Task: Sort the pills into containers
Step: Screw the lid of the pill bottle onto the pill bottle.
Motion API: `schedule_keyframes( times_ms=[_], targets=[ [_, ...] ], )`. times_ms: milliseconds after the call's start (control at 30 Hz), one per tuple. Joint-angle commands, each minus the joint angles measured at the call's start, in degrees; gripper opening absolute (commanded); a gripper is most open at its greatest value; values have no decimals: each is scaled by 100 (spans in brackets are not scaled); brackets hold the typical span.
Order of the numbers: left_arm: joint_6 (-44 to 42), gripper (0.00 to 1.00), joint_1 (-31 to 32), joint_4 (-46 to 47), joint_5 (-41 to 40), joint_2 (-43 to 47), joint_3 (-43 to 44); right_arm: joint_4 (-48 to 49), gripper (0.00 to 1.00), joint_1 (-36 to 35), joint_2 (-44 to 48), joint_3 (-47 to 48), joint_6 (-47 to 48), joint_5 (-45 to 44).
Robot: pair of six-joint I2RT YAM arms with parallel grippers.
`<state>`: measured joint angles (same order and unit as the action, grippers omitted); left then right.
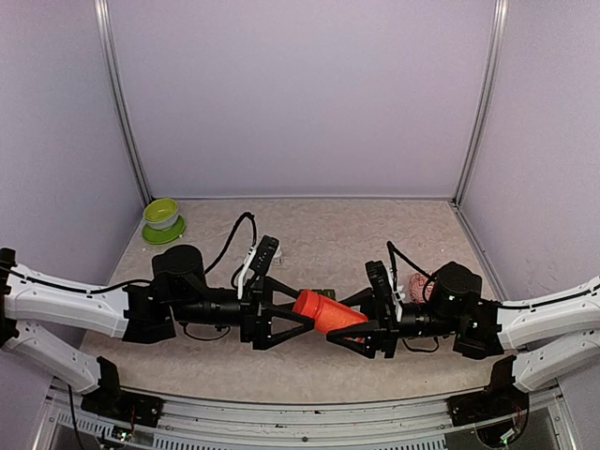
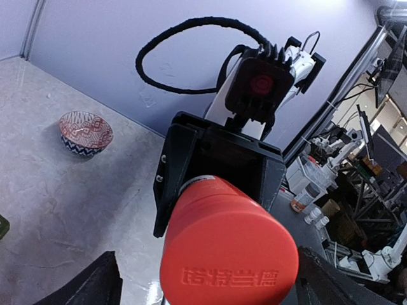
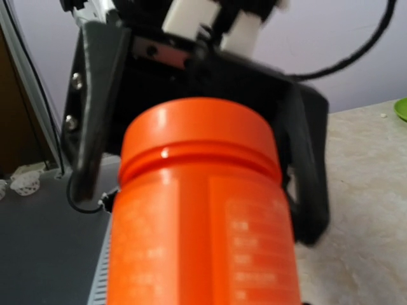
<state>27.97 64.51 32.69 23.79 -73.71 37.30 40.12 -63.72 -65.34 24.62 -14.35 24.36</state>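
The orange pill bottle [image 1: 324, 310] hangs over the middle of the counter [image 1: 375, 234], near its front edge. The right end effector [image 1: 339, 321] pinches it. The left end effector [image 1: 302, 309] is spread around the cap [image 2: 229, 251], which is on. The dark green containers [image 1: 324, 289] peek out behind. No pills show, so I think all the sorting is left.

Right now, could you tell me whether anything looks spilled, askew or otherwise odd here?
Nothing is spilled or damaged. The orange bottle is merely held sideways in the jaws of the right gripper, its cap still on and facing the left gripper, whose jaws stand apart from it.
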Motion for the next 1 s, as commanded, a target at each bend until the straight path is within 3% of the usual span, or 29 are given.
schedule_keyframes(
  times_ms=[0, 433, 967],
  targets=[
    [86, 98, 28, 283, -121, 183, -221, 288, 27, -61, 138, 165, -46, -90],
    [955, 99, 35, 404, -850, 533, -189, -68, 27, -61, 38, 541, 205, -912],
    [1032, 99, 44, 349, -1243, 387, -33, -382, 25, -70, -379, 796, 265, -1434]
  ],
)
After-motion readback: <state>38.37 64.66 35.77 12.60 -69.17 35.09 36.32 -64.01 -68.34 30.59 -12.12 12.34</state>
